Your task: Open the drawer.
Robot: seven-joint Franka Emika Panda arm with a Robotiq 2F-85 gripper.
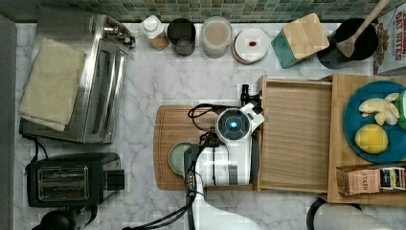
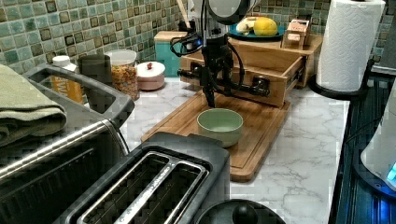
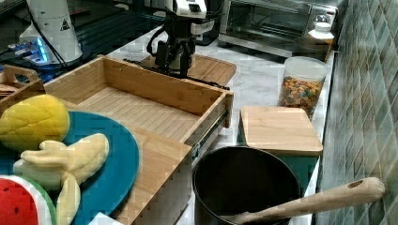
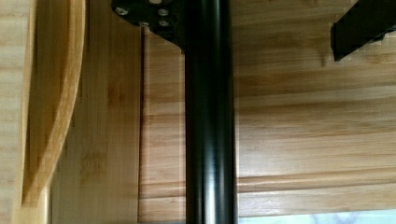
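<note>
Drawer (image 1: 294,136) stands pulled well out. My hand (image 2: 215,79) sits at its black handle (image 4: 208,121), fingers astride the bar; they are open, not clamped.

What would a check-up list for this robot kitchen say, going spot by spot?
Surface: white marble counter, with a cutting board lying on it.
Job's things: drawer pulled far out, tray empty; black handle on its front.
Clutter: green bowl on the board, toaster, toaster oven with a towel, cereal jar, pot with a wooden spoon, blue plate of toy fruit.
Gripper: gripper at the handle, above the board.
Cables: black cables looping off the arm.
Surroundings: green tiled wall, paper towel roll.
</note>
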